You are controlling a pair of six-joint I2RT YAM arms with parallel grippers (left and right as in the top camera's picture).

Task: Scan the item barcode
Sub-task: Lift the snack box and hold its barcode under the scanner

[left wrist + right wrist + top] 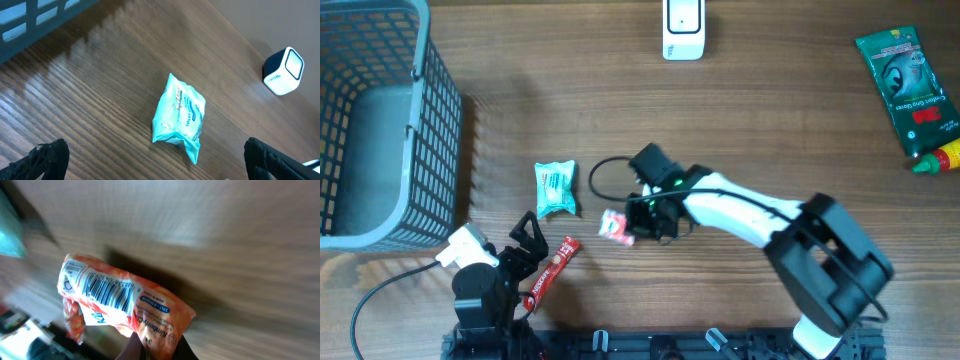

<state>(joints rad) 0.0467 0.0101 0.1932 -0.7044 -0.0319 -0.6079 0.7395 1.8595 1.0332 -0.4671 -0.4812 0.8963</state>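
1. The right claw (637, 222) is clenched on an orange-and-white packet (616, 226), gripping it by one end.
2. The packet sits mid-desk, a little near of centre and just left of the right claw. In the right wrist view it fills the middle of the frame, and the claw's dark fingers (131, 350) pinch its lower edge.
3. The barcode (107, 287) is printed on a white panel at the packet's free end and faces the right wrist camera. That view is blurred, but the bars are plain.
4. The scanner (683, 28), a small white box, stands at the far edge of the desk (770, 120), well apart from the packet.
5. The left claw (528, 250) is released, its jaws spread wide and nothing between them. It is at the near left of the desk.
6. A red bar (552, 268) lies just right of the left claw.
7. A teal pack of wipes (556, 188) lies flat, far of the left claw and left of the packet.
8. A grey basket (430, 120) stands at the far left.
9. A green pack (905, 85) lies at the far right.
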